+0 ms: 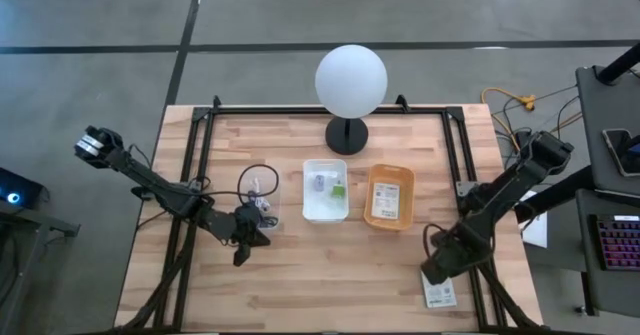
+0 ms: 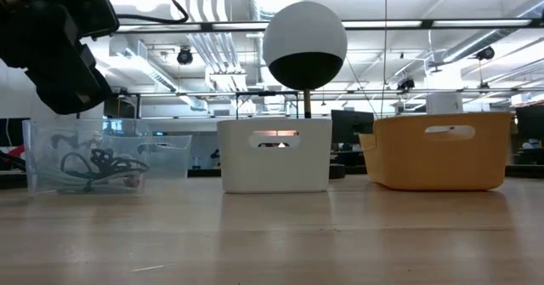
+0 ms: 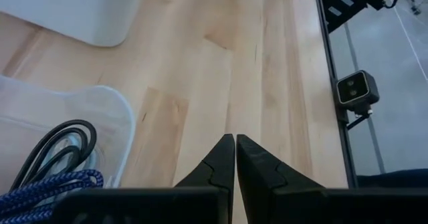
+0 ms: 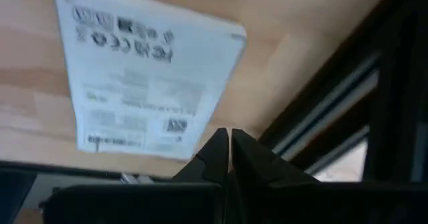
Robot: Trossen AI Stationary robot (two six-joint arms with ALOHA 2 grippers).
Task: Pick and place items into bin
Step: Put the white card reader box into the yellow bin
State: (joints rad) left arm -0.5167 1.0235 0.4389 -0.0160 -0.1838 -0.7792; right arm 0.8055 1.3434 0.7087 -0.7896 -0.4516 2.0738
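A flat white printed packet (image 1: 438, 295) lies on the wood by the table's near right corner; it also shows in the right wrist view (image 4: 147, 83). My right gripper (image 4: 229, 138) is shut, its tips beside the packet's edge. My left gripper (image 3: 235, 144) is shut and empty, raised over bare wood just near of a clear bin (image 1: 244, 207) that holds black and purple cables (image 3: 53, 164). A white bin (image 1: 306, 190) holds small items. An orange bin (image 1: 369, 203) holds another printed packet (image 1: 390, 197). My right gripper has its shut tips close to the packet's long edge (image 4: 207, 127), coming from above. I cannot tell whether they touch it. The packet lies flat on the table.
A lamp with a white globe (image 1: 350, 80) on a black base (image 1: 347, 135) stands at the table's far middle. The three bins stand in a row across the middle (image 2: 274, 162). Black frame rails (image 1: 470, 175) run along both sides. The near part of the table is bare wood.
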